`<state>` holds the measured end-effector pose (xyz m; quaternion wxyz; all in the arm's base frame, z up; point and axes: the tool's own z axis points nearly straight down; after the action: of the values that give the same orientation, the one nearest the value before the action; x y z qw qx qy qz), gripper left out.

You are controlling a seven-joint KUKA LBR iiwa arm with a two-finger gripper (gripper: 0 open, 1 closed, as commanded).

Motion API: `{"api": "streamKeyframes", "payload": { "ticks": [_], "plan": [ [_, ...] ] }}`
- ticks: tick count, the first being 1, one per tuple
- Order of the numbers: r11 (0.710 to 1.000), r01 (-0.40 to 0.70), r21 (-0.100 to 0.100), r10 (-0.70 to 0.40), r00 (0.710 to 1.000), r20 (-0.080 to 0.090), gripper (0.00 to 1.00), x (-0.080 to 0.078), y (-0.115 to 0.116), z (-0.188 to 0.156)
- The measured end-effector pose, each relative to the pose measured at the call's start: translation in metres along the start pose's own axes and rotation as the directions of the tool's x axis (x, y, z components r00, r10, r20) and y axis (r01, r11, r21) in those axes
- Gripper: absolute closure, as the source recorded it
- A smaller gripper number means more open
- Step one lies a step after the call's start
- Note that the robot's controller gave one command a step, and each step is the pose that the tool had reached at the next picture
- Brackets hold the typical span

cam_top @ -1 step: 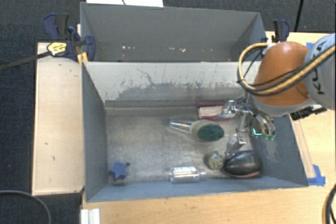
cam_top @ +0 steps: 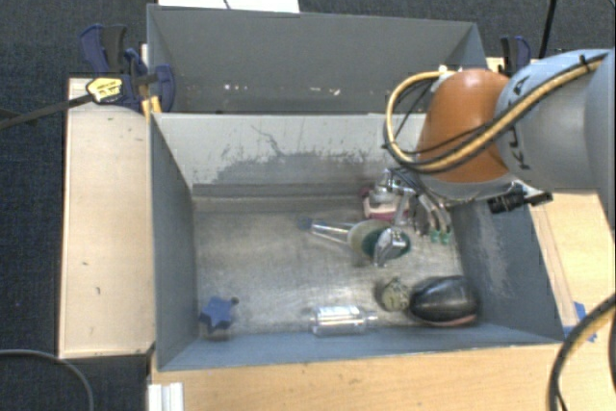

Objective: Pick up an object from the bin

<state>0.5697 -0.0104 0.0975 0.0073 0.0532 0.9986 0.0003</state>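
Green round thing: lay just left of the gripper, touching or nearly so.
Grip: open or closed could not be told.
Clear cone: farther left, long axis running away from the gripper.
Black mouse: near, below and right of it.

Soft, even light falls from overhead. The grey bin shows a pale sheen on its scuffed floor, while its right side darkens under the arm and its shadow. A dull highlight sits on the orange cover, and the clear plastic piece glints faintly.
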Motion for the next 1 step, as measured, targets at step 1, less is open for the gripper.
{"api": "streamKeyframes", "payload": {
  "ticks": [1],
  "plan": [
    [1.0,0.001,0.0,-0.001,1.0,0.005,1.0,-0.0016,-0.0017,-0.004]
  ]
}}
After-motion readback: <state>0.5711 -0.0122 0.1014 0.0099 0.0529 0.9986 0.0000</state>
